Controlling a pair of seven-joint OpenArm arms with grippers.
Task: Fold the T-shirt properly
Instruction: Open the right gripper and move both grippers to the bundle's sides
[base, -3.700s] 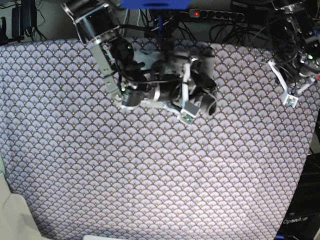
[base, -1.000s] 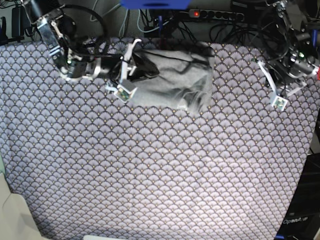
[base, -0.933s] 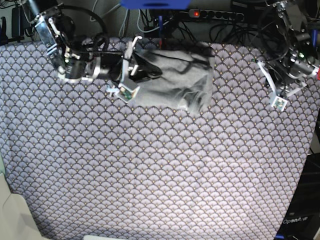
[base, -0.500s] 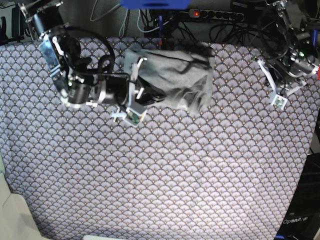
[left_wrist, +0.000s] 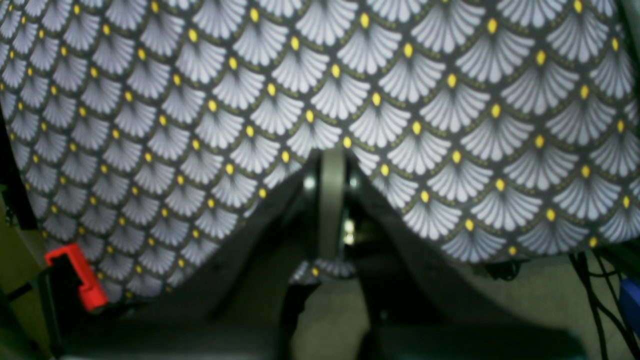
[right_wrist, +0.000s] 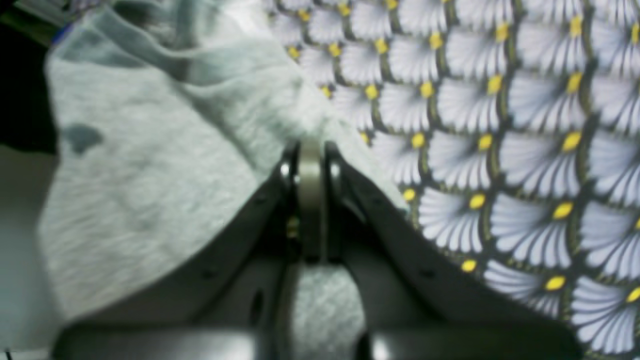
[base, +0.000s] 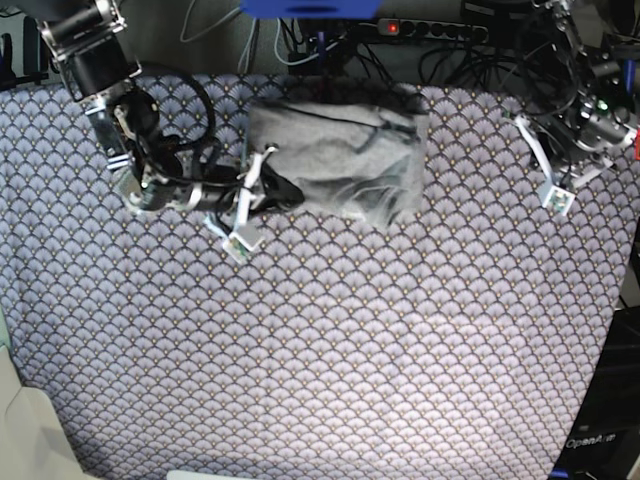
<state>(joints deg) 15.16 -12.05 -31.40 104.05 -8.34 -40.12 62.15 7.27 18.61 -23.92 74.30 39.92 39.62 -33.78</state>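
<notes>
Grey cotton filled most of my right wrist view: the T-shirt (base: 340, 160) lay bunched and roughly folded at the far edge of the table (base: 330, 350), on the scallop-patterned cloth (base: 320, 330) that covered the whole top. My right claw (right_wrist: 311, 150) sat at the shirt's near left corner, its jaws drawn together, with the grey fabric lying under and around the tips; I could not tell whether any fabric was actually pinched between them. From the base camera that right claw (base: 275, 190) reached in sideways from the left, its arm and cable loops lying low across the cloth just beside the shirt.

My left claw (left_wrist: 331, 160) was well apart from the shirt, over bare patterned cloth near the table's right edge, jaws together and holding nothing I could see. In the base view the left claw (base: 555, 185) hung near that same edge. A red clip (left_wrist: 77, 277) showed low in the left wrist picture. Behind the table ran a power strip (base: 440, 30) and a tangle of black cables (base: 500, 60), close to the shirt's far side.
</notes>
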